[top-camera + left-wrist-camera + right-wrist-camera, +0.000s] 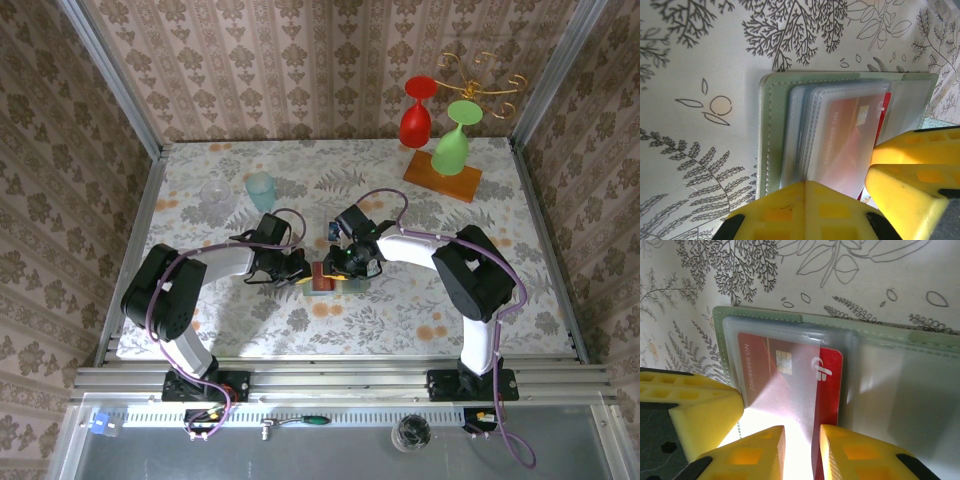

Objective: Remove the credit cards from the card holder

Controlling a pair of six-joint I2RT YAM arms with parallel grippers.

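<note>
Mid-table, toward the near edge: a small flat grey-green book-fold card holder [322, 282] lies opened on the floral-cloth table [250, 330]. Its clear plastic sleeves [800, 130] face up, so the pockets can be reached from above.
Red plastic credit card [790, 370]: inside a clear sleeve, chip side up, its lower edge at the right fingertips; not yet out.
Left gripper [805, 192]: yellow fingers pressed together, tips resting on the sleeves' edge. It is apparently pinning the holder so that it does not slide along with the card.
Right gripper [802, 440]: yellow fingers a little apart, straddling the card's edge; no firm pinch shows yet.
Step in hand: probably closing on the red card to draw it from its sleeve.
</note>
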